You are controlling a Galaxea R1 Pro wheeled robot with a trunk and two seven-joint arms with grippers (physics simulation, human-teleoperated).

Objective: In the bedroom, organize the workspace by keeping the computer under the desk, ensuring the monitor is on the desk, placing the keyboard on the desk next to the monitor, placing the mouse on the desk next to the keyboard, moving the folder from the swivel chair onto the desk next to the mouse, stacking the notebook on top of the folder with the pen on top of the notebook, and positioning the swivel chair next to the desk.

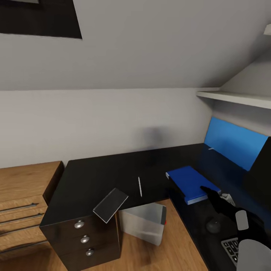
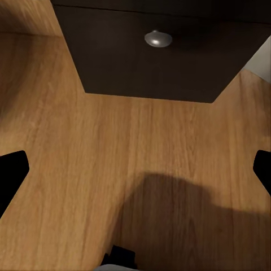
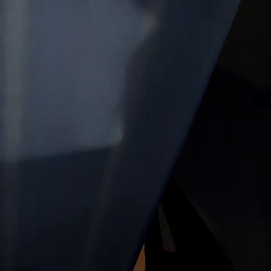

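My right gripper (image 1: 209, 191) rests at the blue folder's (image 1: 190, 181) 4 o'clock edge on the desk (image 1: 94, 177); I cannot tell its opening. The pen (image 1: 140, 186) lies at the folder's 9 o'clock, the notebook (image 1: 110, 204) beyond it. My left fingers (image 2: 11, 172) are spread wide, empty, over the wooden floor (image 2: 113, 147).

Blue folder (image 1: 192, 183) lies flat on the black desk (image 1: 98, 177); pen (image 1: 140, 186) well apart.
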